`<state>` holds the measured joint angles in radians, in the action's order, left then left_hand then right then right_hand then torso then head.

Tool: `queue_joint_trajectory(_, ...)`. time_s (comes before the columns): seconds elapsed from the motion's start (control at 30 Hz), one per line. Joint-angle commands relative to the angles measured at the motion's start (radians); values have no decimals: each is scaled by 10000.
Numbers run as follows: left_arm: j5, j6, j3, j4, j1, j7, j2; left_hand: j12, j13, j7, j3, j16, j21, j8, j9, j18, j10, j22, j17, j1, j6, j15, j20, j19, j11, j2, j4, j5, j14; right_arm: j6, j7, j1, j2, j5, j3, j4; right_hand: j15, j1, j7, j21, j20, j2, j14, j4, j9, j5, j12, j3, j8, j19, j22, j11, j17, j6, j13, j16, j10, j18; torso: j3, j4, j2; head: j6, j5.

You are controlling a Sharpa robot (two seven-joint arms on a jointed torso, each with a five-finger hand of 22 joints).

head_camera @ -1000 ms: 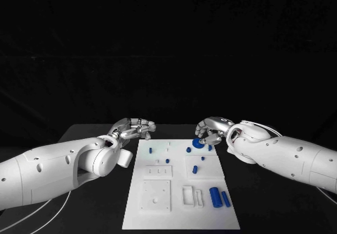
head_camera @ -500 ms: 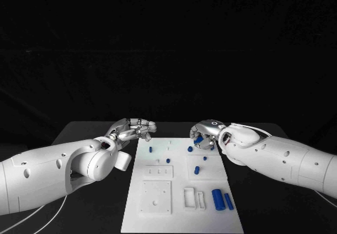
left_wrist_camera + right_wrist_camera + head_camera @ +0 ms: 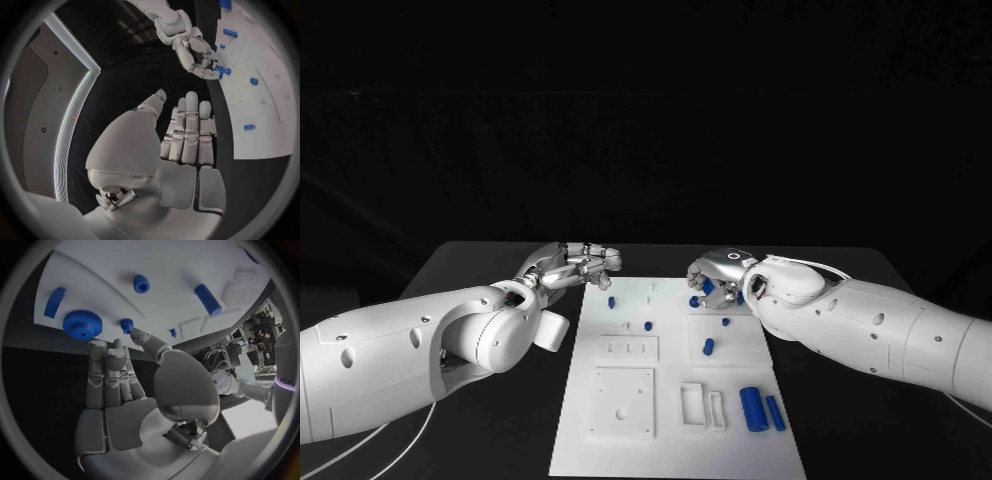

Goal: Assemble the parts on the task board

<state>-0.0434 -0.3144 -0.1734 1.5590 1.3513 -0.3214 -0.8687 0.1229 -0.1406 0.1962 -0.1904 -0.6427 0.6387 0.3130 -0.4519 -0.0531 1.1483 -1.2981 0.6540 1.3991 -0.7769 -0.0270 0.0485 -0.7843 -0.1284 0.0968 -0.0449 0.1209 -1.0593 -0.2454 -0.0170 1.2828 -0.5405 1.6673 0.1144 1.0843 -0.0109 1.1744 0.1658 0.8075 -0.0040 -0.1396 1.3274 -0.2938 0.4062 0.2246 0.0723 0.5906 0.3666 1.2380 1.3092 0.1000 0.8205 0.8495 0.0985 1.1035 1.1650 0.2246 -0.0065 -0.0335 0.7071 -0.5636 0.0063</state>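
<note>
Head view: the task board (image 3: 625, 440) sits mid-bench with blue parts (image 3: 753, 407) scattered on it, and the right robot hand (image 3: 714, 277) hovers over the far edge, probably lining up a grab.

Left wrist: the left robot hand (image 3: 187, 135) is partly curled, fingers together, holding nothing, parked beside the board.

Right wrist: that hand's fingers are curled and empty, just beside the blue gear (image 3: 82, 324).

Premises: a robotics laboratory or test cell. A black table (image 3: 488, 265) stands against an unlit black backdrop and carries a white task board (image 3: 668, 400) with recesses and small blue parts (image 3: 753, 408). The right wrist view shows equipment racks and cabling (image 3: 257, 327) at the room's edge.
</note>
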Motion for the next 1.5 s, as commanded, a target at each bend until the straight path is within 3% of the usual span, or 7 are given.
queue_joint_trajectory(0.03,-33,155,16,69,43,-94,-11,-68,-11,-20,-56,-9,48,-51,13,-174,-66,14,10,-118,65,-13,84,-20,-9,-12,-14,-34,61,338,128,-40,18,451,1,-20,11,-21,-53,68,-383,-62,-30,13,15,-82,-28,65,-38,471,234,45,-26,43,0,81,42,372,-2,-23,67,-2,-13)
queue_joint_trajectory(0.73,-33,191,24,161,116,-40,-35,-102,-16,-20,-76,-12,59,-57,12,-157,-73,21,10,-152,60,-16,107,-16,-15,-12,-26,-40,65,439,252,-77,131,694,4,-141,-58,-259,-70,567,-369,16,-75,45,69,-315,19,183,-12,531,228,-28,-258,286,96,274,299,372,-34,-21,210,-21,-4)
queue_joint_trajectory(1.5,-33,220,24,138,123,35,6,-135,-20,-17,-106,-14,68,-70,14,-145,-84,28,9,-143,70,-17,129,-11,-20,-1,-6,-27,70,536,295,-89,271,650,7,-146,-227,-685,-148,922,-428,102,-116,97,147,-797,162,470,54,482,221,-205,-530,678,405,426,802,372,-31,-37,284,-51,-3)
